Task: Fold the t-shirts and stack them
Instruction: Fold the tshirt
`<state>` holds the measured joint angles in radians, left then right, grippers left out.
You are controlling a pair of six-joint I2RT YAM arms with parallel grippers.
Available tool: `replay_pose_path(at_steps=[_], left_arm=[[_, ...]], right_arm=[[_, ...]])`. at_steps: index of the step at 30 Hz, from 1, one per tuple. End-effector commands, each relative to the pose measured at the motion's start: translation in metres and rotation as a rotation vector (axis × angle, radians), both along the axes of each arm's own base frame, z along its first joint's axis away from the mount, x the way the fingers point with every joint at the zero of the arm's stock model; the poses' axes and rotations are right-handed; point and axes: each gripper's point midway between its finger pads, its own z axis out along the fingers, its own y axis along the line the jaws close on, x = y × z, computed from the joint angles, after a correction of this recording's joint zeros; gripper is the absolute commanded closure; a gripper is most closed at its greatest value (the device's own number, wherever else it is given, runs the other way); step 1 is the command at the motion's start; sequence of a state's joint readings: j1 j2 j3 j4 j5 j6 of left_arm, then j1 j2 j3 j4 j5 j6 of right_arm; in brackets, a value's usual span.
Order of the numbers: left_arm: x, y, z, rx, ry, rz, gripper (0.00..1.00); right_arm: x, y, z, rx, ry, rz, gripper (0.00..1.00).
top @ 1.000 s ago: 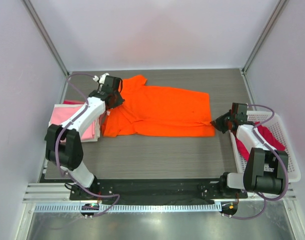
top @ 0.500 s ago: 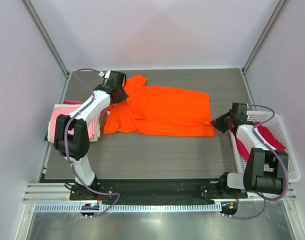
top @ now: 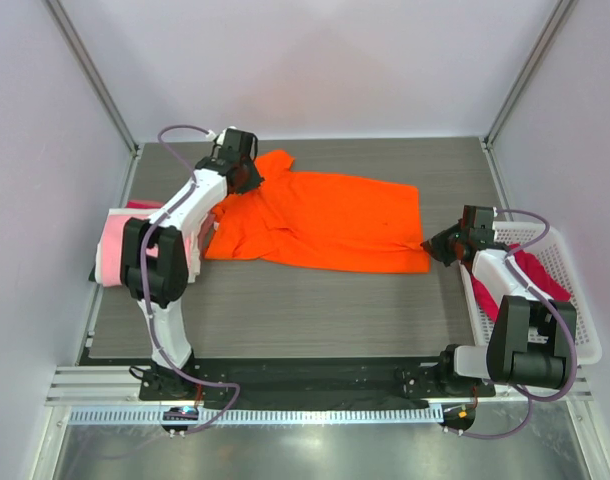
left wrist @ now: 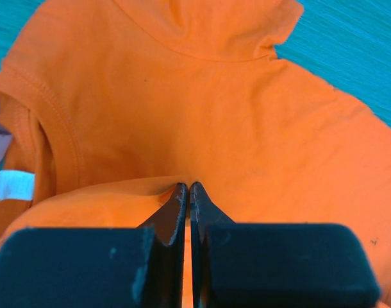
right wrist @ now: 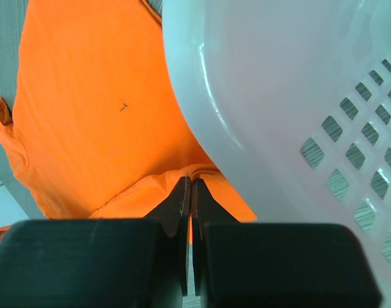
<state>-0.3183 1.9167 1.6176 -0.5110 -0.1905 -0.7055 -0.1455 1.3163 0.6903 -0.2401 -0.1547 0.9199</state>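
The bright orange t-shirt [top: 325, 220] lies spread across the middle of the table, collar end at the left. My left gripper [top: 247, 180] is shut on a fold of its cloth [left wrist: 183, 122] near the shoulder at the far left. My right gripper [top: 432, 245] is shut on the shirt's near right corner [right wrist: 106, 109], beside the basket. A light pink t-shirt [top: 120, 238] lies folded at the left edge, with a darker pink one under it. A dark pink-red t-shirt [top: 540, 275] lies in the basket. White and magenta cloth shows in the folded stack.
The white plastic lattice basket [top: 575, 300] stands at the right edge; its rim [right wrist: 247, 96] is right next to my right gripper. Grey walls and metal posts close the back and sides. A black base rail runs along the near edge.
My left gripper has moved toward the back and right with the orange cloth, drawing the shirt's left side over. The right arm has not moved.
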Motion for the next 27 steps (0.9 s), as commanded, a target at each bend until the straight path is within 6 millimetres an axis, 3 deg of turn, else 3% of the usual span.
replay_pose_path(at_steps=[1,8,10,11,12,13,14,15,16,18,20,21,22,23,24,25,26,27], left_arm=[[0.017,-0.008,0.012,-0.031,-0.046,-0.018,1.00],[0.028,-0.010,0.001,-0.016,-0.023,-0.012,0.97],[0.031,-0.011,-0.003,-0.012,-0.018,-0.017,0.91],[0.030,-0.010,-0.006,-0.006,-0.004,-0.015,0.69],[0.035,-0.009,0.002,0.002,-0.020,-0.003,0.49],[0.030,-0.004,0.001,0.018,0.006,0.011,0.28],[0.030,-0.003,0.008,0.021,-0.004,0.016,0.25],[0.027,-0.002,0.010,0.023,-0.006,0.014,0.22],[0.024,-0.001,0.025,0.015,-0.037,0.010,0.20],[0.013,0.001,0.030,0.019,-0.038,0.005,0.20],[-0.002,0.006,0.054,0.019,-0.081,0.007,0.20],[-0.010,0.007,0.057,0.022,-0.082,0.008,0.20],[-0.023,0.011,0.045,0.034,-0.052,0.014,0.21],[-0.036,0.014,0.059,0.016,-0.076,0.024,0.22],[-0.044,0.017,0.057,0.012,-0.070,0.032,0.22],[-0.060,0.022,0.039,0.018,-0.031,0.041,0.23],[-0.068,0.025,0.036,0.011,-0.026,0.048,0.23],[-0.078,0.027,0.050,-0.017,-0.064,0.059,0.24]], right_arm=[[0.011,-0.006,0.013,-0.024,-0.040,-0.024,0.96],[0.014,-0.003,0.012,-0.026,-0.045,-0.009,0.89],[0.014,-0.002,0.014,-0.027,-0.050,-0.005,0.82],[0.014,-0.001,0.015,-0.028,-0.055,0.001,0.75],[0.015,-0.003,0.019,-0.040,-0.065,-0.007,0.42],[0.012,-0.001,0.020,-0.050,-0.058,-0.004,0.29],[0.010,-0.002,0.022,-0.065,-0.059,-0.005,0.22],[0.010,-0.003,0.031,-0.086,-0.081,-0.009,0.21],[0.005,0.002,0.033,-0.092,-0.077,0.002,0.21],[0.001,0.003,0.043,-0.123,-0.097,-0.008,0.22],[-0.009,0.001,0.055,-0.201,-0.111,-0.046,0.23],[-0.014,0.011,0.058,-0.216,-0.117,-0.024,0.23],[-0.021,0.009,0.064,-0.246,-0.125,-0.048,0.24],[-0.026,0.021,0.064,-0.237,-0.131,-0.035,0.27],[-0.033,0.022,0.059,-0.238,-0.118,-0.047,0.28],[-0.039,0.025,0.056,-0.239,-0.109,-0.044,0.29],[-0.042,0.029,0.058,-0.239,-0.129,-0.057,0.31],[-0.049,0.030,0.048,-0.246,-0.111,-0.061,0.32]])
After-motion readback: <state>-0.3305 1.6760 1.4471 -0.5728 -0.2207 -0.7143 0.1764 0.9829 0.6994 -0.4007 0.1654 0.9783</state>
